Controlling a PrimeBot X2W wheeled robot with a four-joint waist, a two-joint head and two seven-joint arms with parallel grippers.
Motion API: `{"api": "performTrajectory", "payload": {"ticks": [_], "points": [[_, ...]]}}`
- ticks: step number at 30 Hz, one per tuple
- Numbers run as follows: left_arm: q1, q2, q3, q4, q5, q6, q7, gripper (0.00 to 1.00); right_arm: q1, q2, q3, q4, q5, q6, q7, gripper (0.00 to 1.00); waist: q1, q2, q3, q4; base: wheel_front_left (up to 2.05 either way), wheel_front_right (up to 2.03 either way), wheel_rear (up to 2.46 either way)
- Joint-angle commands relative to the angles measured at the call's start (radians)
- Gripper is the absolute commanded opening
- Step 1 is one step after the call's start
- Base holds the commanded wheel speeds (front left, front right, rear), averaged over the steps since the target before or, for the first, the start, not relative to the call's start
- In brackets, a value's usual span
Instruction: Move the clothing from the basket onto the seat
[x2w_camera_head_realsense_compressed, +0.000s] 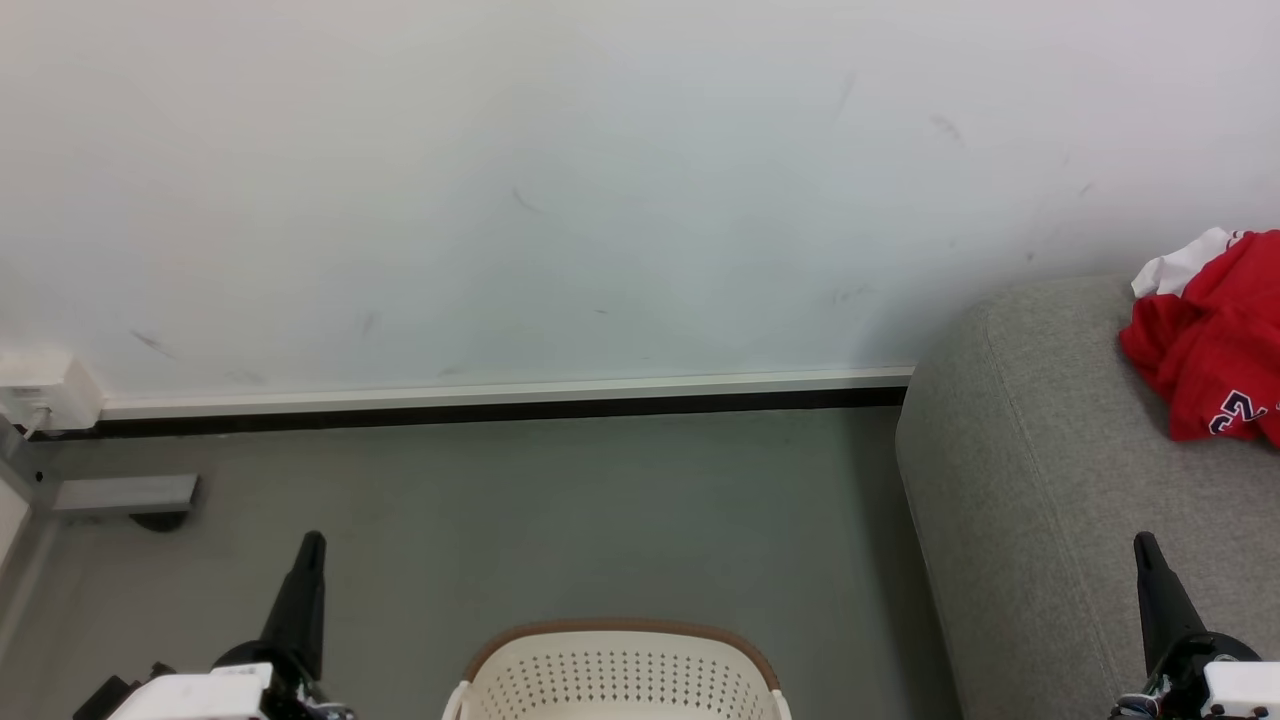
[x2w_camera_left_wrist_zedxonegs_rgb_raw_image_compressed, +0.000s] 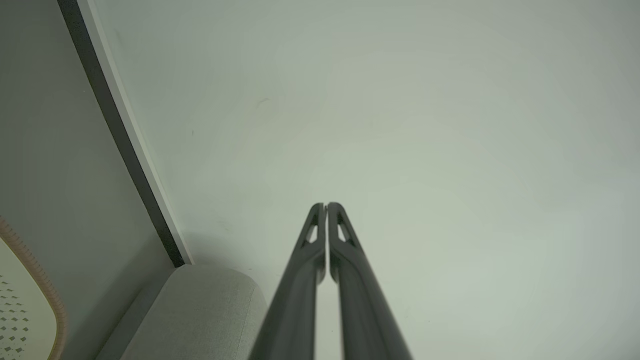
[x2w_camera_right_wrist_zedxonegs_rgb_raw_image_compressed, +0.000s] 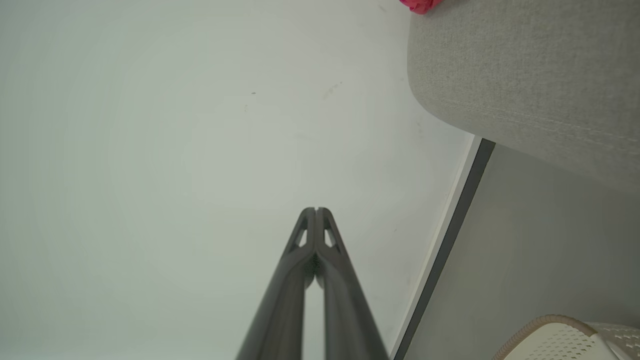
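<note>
Clothing (x2w_camera_head_realsense_compressed: 1210, 340) lies on the seat (x2w_camera_head_realsense_compressed: 1050, 480) at the far right of the head view, apart from both grippers and from the basket (x2w_camera_head_realsense_compressed: 620, 630).

Left gripper (x2w_camera_head_realsense_compressed: 312, 545): rises from the lower left over the floor (x2w_camera_head_realsense_compressed: 600, 500). Its fingers are pressed together into one dark point aimed up toward the wall (x2w_camera_head_realsense_compressed: 600, 150), and it grips nothing. In the left wrist view the fingertips (x2w_camera_left_wrist_zedxonegs_rgb_raw_image_compressed: 318, 211) meet against the bare wall.

Basket: sits at bottom centre on the floor, between the two grippers, with its brown rim toward the wall.

Seat: stands at the right, its rounded corner near the skirting board (x2w_camera_head_realsense_compressed: 500, 385).

Right gripper (x2w_camera_head_realsense_compressed: 1145, 548): rises at the lower right above the seat, pointing up. Its fingers are likewise closed on nothing. In the right wrist view the fingertips (x2w_camera_right_wrist_zedxonegs_rgb_raw_image_compressed: 310, 216) touch.

The clothing is a crumpled red heap, cut off by the right edge of the head view. Its white panel (x2w_camera_head_realsense_compressed: 1180, 265) points up and left toward the wall. The navy numerals (x2w_camera_head_realsense_compressed: 1240, 410) sit at its lower edge, nearest the right gripper. The heap's long axis cannot be told, because part of it is cropped.
</note>
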Motion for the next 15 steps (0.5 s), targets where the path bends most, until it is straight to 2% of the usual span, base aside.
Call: {"api": "performTrajectory", "payload": {"ticks": [1,15], "points": [[-0.008,0.007,0.003,-0.004,-0.014,-0.006,0.004,0.0,-0.013,-0.008,-0.004,-0.005,0.002,-0.002,0.003,0.0,-0.0001,0.0,0.0,0.0,0.0,0.0,0.0],[-0.008,0.007,0.003,-0.004,-0.014,-0.006,0.004,0.0,-0.013,-0.008,-0.004,-0.005,0.002,-0.002,0.003,0.0,-0.0001,0.0,0.0,0.0,0.0,0.0,0.0]]}}
